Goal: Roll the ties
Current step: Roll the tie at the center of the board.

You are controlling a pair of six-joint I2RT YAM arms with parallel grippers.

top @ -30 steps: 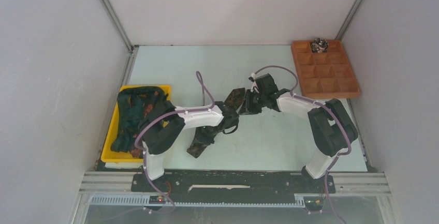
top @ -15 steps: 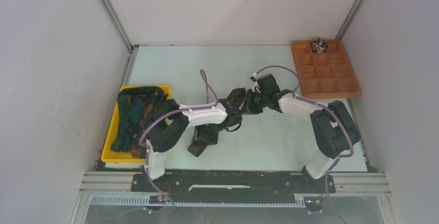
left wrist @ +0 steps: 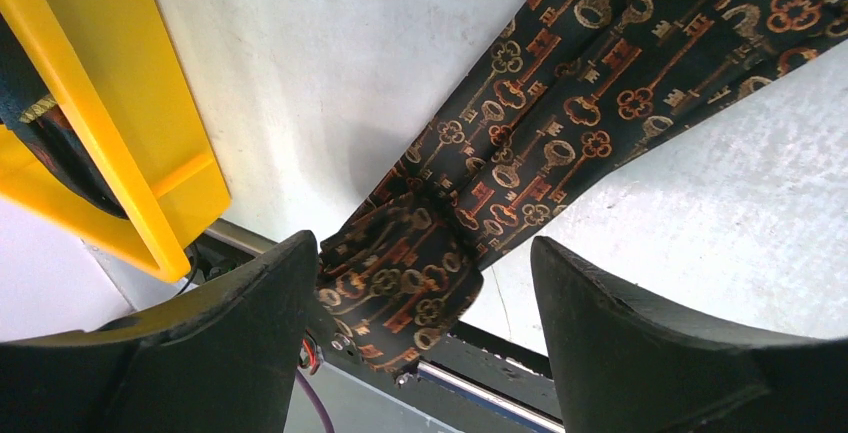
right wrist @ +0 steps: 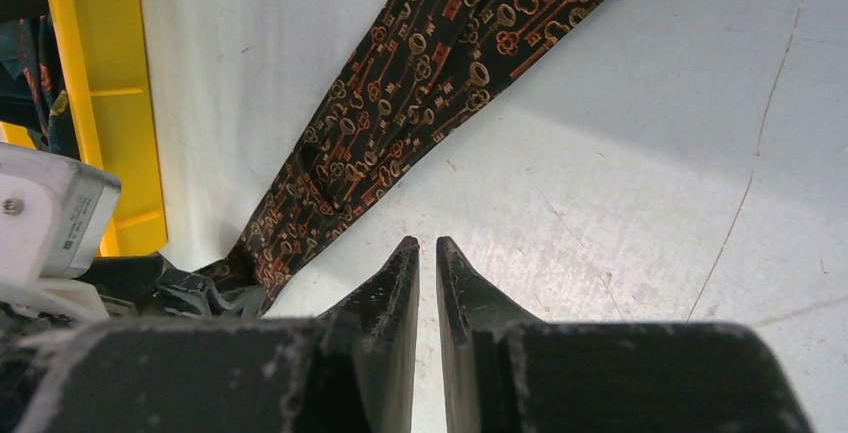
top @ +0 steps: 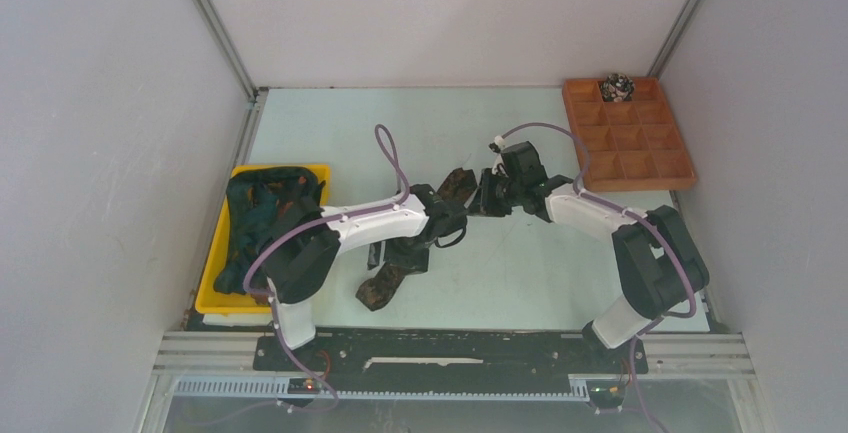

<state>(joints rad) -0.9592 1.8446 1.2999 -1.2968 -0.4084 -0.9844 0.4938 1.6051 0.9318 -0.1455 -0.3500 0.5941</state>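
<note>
One of the ties (top: 378,288), black with orange-brown keys, lies diagonally on the pale table. In the left wrist view this tie (left wrist: 560,103) runs from the upper right down to a folded end (left wrist: 400,283) between my fingers. My left gripper (left wrist: 425,293) stands wide open around that end, over the tie's near half (top: 412,251). My right gripper (right wrist: 427,243) is shut with nothing in it, just right of the tie (right wrist: 400,103) and beside its far end (top: 487,196). A small rolled tie (top: 617,85) sits in a back compartment of the orange tray (top: 680,168).
A yellow bin (top: 215,293) at the left holds a heap of dark ties (top: 262,215). The black base rail (top: 450,348) runs along the table's near edge. Grey walls close in the sides and back.
My left gripper has opened and let go of the tie's near end, and it has risen a little. The right arm has shifted only slightly.
</note>
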